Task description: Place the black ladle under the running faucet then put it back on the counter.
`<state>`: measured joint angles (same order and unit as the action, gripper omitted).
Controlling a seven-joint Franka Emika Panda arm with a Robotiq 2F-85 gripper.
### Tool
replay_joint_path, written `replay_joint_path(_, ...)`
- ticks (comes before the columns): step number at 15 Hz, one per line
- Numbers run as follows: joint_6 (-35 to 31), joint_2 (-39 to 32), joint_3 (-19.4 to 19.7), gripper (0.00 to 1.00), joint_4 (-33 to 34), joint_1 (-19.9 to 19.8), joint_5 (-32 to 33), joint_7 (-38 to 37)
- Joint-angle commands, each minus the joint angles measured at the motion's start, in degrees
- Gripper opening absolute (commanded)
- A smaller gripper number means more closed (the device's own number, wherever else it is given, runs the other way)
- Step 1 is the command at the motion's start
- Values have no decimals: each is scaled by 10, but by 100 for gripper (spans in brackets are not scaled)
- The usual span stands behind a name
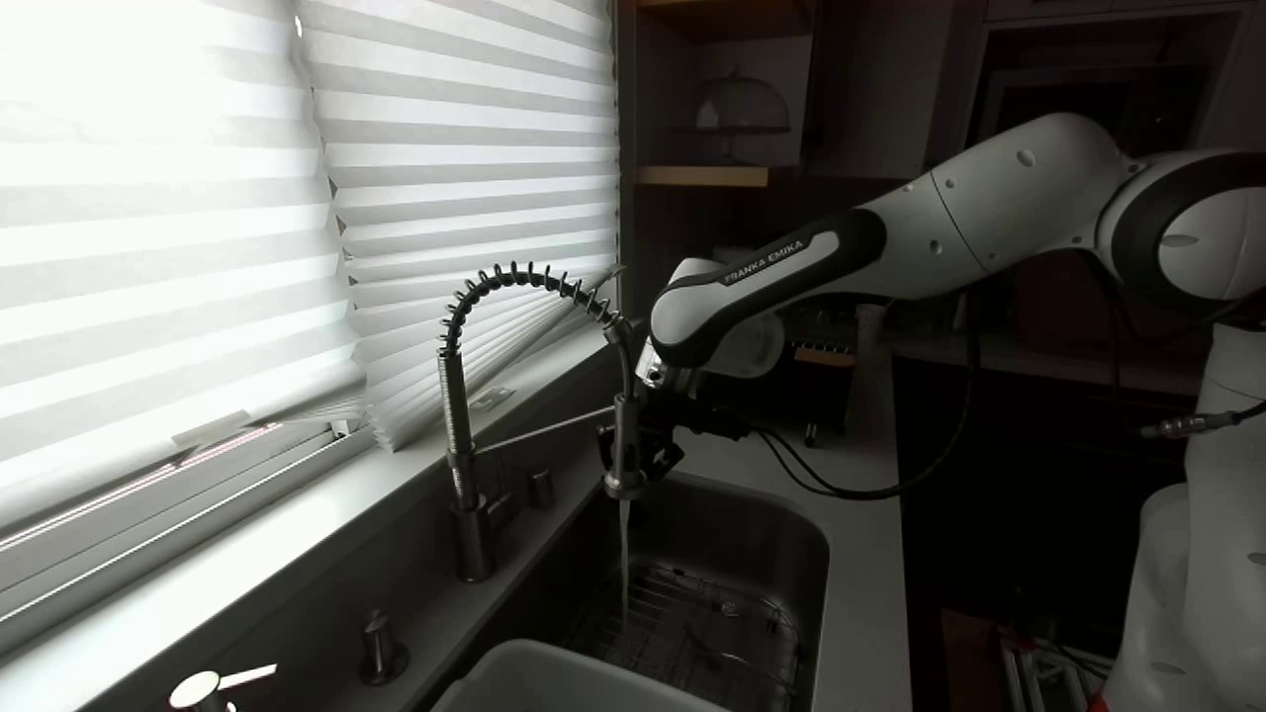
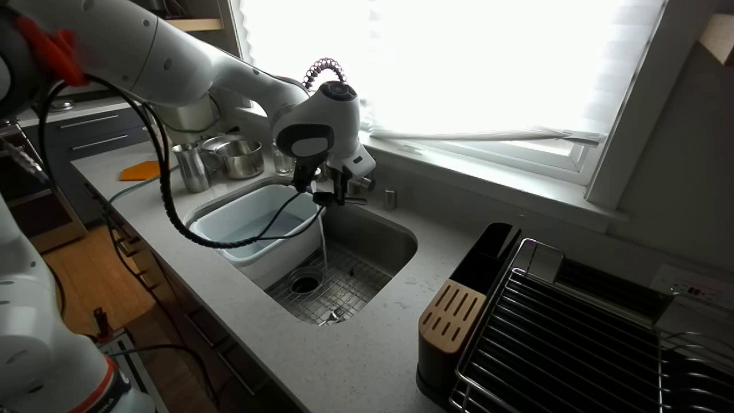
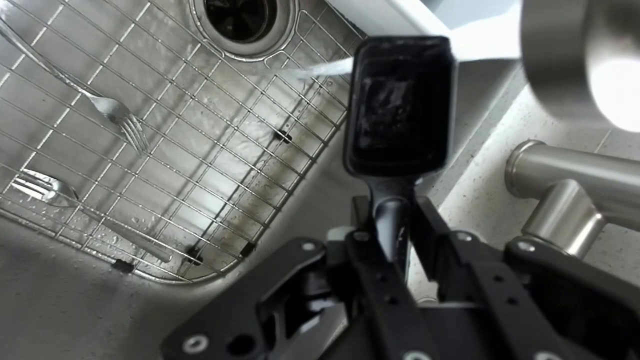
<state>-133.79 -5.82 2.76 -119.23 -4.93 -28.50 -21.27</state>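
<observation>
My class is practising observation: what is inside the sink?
A tub, a rack, a drain, two forks and water falling from the faucet. Whatever lies directly beneath the tub is covered.

Counter, pale grey: dish rack well to one side of gripper; opposite side, steel pitcher, steel pot, probably an orange mat.

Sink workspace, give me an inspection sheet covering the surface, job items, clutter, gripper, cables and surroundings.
Surface: pale grey counter around a steel sink
Job's things: black ladle held up near the running faucet; whether water hits it is unclear
Clutter: two forks and a white tub in the sink
Gripper: closed on the ladle's handle
Cables: black cable hanging in a loop from the arm
Surroundings: dish rack on the counter; window blind with a slanting lower edge
</observation>
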Motion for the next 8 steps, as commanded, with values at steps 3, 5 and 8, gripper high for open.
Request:
replay_joint_path(3,-3,-8,0,6,3,1,-31,21)
replay_joint_path(5,-1,-9,0,6,3,1,-34,23)
replay_joint_path(8,3,-10,2,6,3,0,-30,23)
